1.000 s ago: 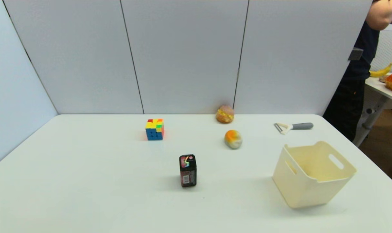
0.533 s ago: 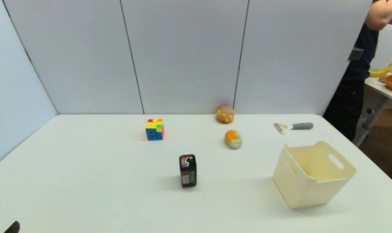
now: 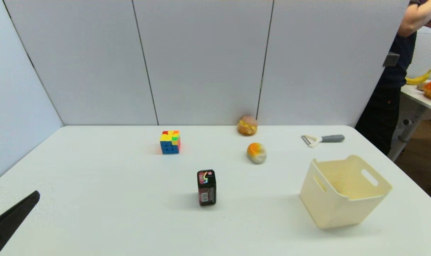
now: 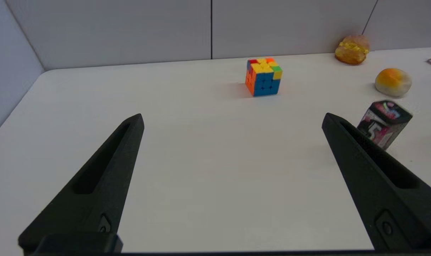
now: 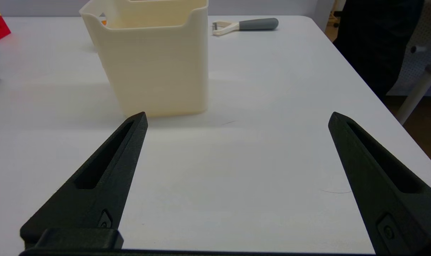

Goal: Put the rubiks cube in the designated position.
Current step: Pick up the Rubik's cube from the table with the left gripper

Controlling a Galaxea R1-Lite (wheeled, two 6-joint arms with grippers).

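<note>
Well behind the black box [image 3: 206, 187], toward the wall, the cube [image 3: 170, 142] sits free on the table [image 3: 94, 199], so we judge the reach is only starting. Our left gripper [image 4: 233, 119] hovers well above the table, well short of the cube, its 2 fingers spread wide and empty, aimed roughly at it. Next we need to advance, straddle the cube, and close. Our right gripper [image 5: 237, 119] hangs near the bin [image 5: 155, 60], fingers wide, idle.
</note>
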